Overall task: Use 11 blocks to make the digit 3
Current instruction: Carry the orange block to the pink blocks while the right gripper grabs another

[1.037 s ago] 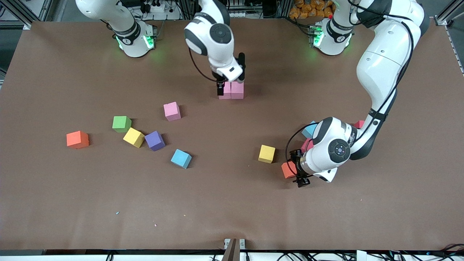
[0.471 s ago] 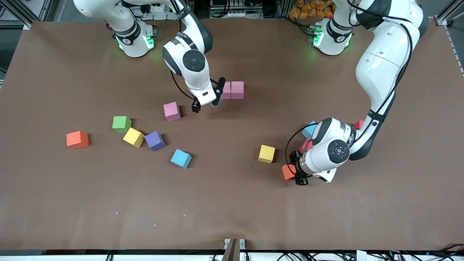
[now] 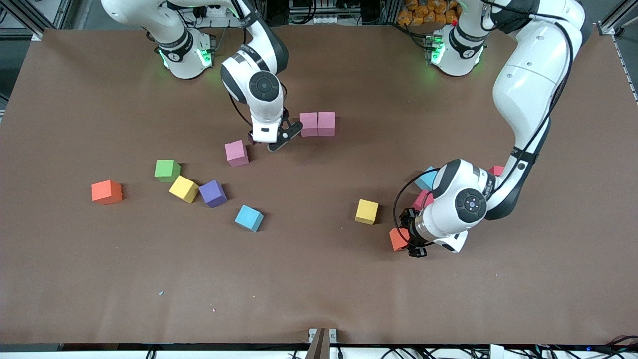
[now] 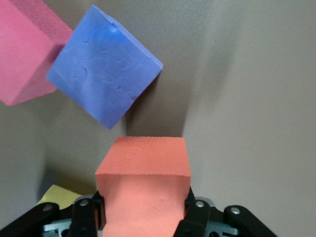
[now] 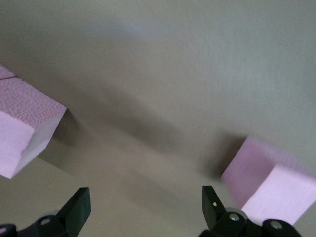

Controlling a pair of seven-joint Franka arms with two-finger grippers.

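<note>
Orange block (image 4: 143, 190) clamped in left tool (image 4: 143, 217) | right tool (image 3: 271, 141) agape

Blocks: matt foam with a finely pebbled grain, seen plainly on the orange block (image 4: 143, 190); faint jigsaw-like seams are pressed into the purple block (image 4: 101, 66). The same dull grain is shown by the pink block (image 5: 22, 131).

Table (image 3: 319, 289): covered by a matt brown sheet, smooth and paper-like.

Arm shells (image 3: 528, 75): glossy white plastic with black joints.

Left gripper fingers (image 4: 195, 217): matt black, fixed by bright metal screws.
</note>
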